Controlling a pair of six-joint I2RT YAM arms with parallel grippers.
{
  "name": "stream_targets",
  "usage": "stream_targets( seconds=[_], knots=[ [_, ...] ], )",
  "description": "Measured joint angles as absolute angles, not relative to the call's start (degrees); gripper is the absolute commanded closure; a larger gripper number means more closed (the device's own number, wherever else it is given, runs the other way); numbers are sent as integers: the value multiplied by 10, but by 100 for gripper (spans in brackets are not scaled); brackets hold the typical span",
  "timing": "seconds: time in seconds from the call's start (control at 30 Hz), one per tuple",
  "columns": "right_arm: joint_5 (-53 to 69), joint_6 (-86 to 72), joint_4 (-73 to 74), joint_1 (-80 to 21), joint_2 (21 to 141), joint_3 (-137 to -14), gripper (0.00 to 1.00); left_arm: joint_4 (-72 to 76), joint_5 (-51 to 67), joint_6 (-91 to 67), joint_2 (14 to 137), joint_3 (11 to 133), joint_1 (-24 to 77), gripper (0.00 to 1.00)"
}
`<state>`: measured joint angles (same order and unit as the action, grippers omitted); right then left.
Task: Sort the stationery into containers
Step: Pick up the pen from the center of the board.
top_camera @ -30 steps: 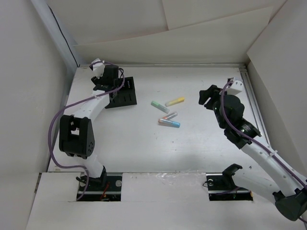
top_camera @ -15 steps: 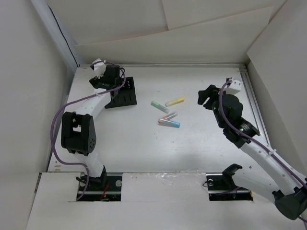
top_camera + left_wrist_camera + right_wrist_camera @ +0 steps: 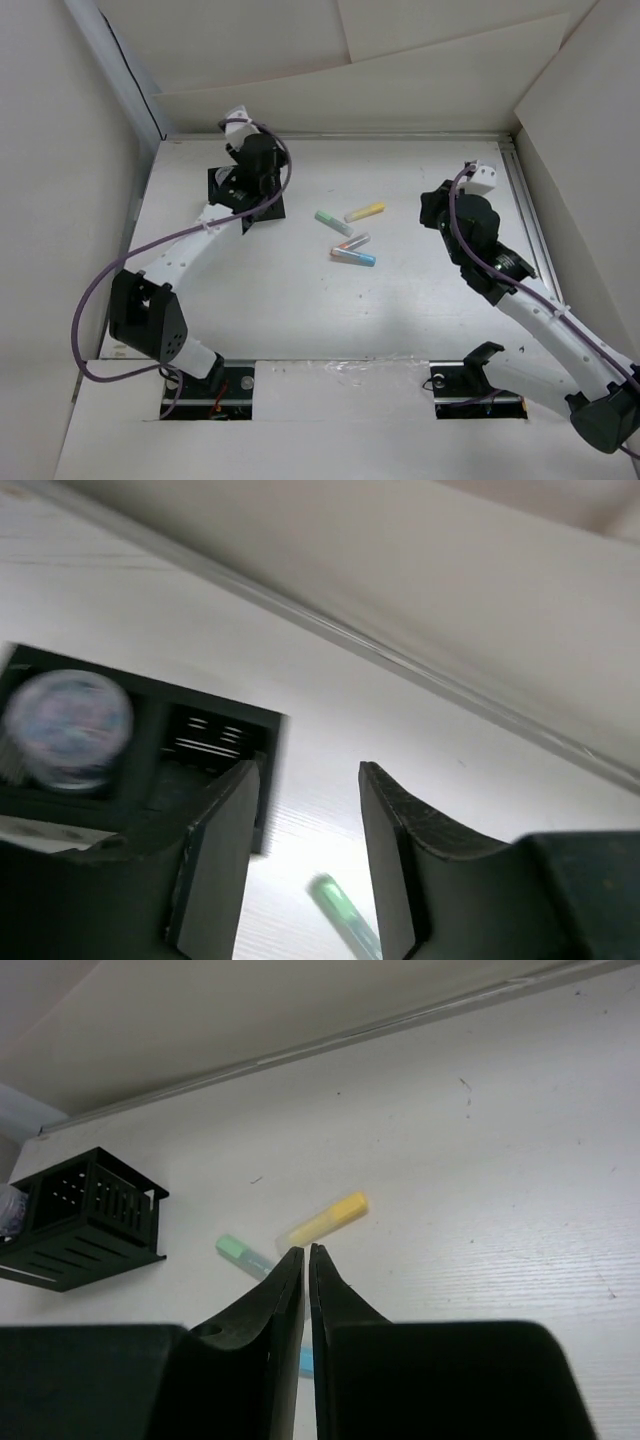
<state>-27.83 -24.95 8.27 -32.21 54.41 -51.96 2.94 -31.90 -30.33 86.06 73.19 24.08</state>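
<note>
Left end effector [image 3: 305, 778], jaws partly spread and empty, near one black organizer [image 3: 180, 702] containing one round grey piece [image 3: 68, 728]; right end effector [image 3: 305, 1253], pressed together, empty; four sticks on the bench [image 3: 300, 310]: yellow [image 3: 365, 211], green [image 3: 333, 221], pinkish-grey [image 3: 353, 242], blue-ended [image 3: 356, 257].

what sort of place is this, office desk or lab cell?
Likely a lab test cell: white boards wall in a white table, left arm and right arm are bolted at its near edge, and the props are a black organizer and pastel markers.
</note>
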Motion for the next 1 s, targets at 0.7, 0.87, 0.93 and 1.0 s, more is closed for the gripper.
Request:
stream_targets(
  seconds=[0.7, 0.87, 0.93, 1.0],
  knots=[
    [-357, -267, 80, -322, 488, -518, 42, -9, -68, -84, 1227, 1001, 449, 26],
    [-358, -268, 81, -322, 491, -516, 38, -60, -57, -25, 1310, 1116, 445, 19],
    [-358, -268, 81, -322, 493, -516, 38, -80, -51, -2, 1337, 1147, 445, 21],
    [-358, -268, 81, -322, 493, -516, 38, -98, -46, 17, 1355, 1164, 445, 23]
  ],
)
